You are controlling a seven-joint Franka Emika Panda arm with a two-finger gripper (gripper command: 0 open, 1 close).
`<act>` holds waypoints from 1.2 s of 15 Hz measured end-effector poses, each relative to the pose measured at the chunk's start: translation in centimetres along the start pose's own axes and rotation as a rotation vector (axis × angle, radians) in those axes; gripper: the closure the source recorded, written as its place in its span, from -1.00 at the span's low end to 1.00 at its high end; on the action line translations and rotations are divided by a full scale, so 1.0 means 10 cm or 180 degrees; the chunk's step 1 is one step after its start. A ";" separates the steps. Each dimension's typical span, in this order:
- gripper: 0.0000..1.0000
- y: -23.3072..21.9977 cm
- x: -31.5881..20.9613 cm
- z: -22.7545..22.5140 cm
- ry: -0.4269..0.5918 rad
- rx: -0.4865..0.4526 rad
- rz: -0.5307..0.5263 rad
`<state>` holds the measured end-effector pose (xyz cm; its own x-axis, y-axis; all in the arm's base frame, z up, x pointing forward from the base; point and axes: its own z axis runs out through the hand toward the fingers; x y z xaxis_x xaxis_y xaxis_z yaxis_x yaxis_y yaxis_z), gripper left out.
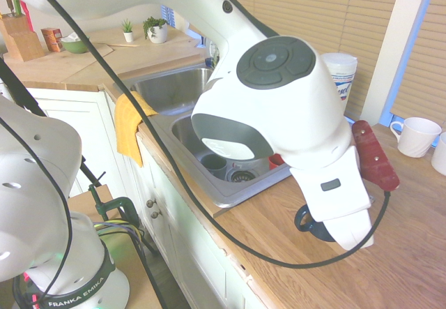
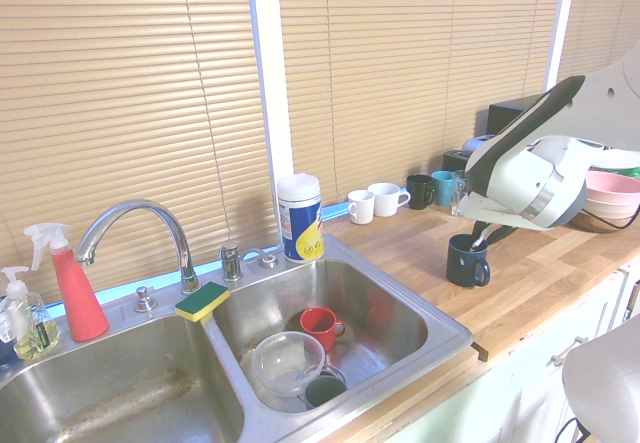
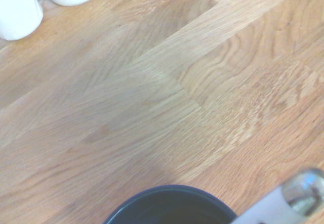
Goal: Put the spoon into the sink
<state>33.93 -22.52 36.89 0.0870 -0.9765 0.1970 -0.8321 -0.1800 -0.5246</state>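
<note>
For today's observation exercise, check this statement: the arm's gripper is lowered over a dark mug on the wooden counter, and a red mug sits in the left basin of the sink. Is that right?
Not quite. The red mug sits in the right basin of the sink, beside a clear glass bowl; the second exterior view shows this. The gripper over the dark mug on the wooden counter is correct.

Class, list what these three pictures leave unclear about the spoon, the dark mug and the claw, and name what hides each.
- Spoon: only a blurred shiny end at the wrist view's edge; the arm hides it in the first exterior view.
- Dark mug: mostly behind the arm in the first exterior view, cut off in the wrist view.
- Claw: too small and dark in the second exterior view to tell open, shut or gripping.
</note>
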 end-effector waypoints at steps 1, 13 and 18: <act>1.00 0.01 0.00 0.00 0.0016 0.0007 0.0008; 1.00 -0.03 0.06 -0.12 0.0155 0.0057 0.0067; 1.00 -0.32 -0.04 -0.62 0.0241 0.0287 -0.0113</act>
<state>33.14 -20.84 43.63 0.0711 -0.9582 0.2770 -0.7762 -0.2276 -0.5879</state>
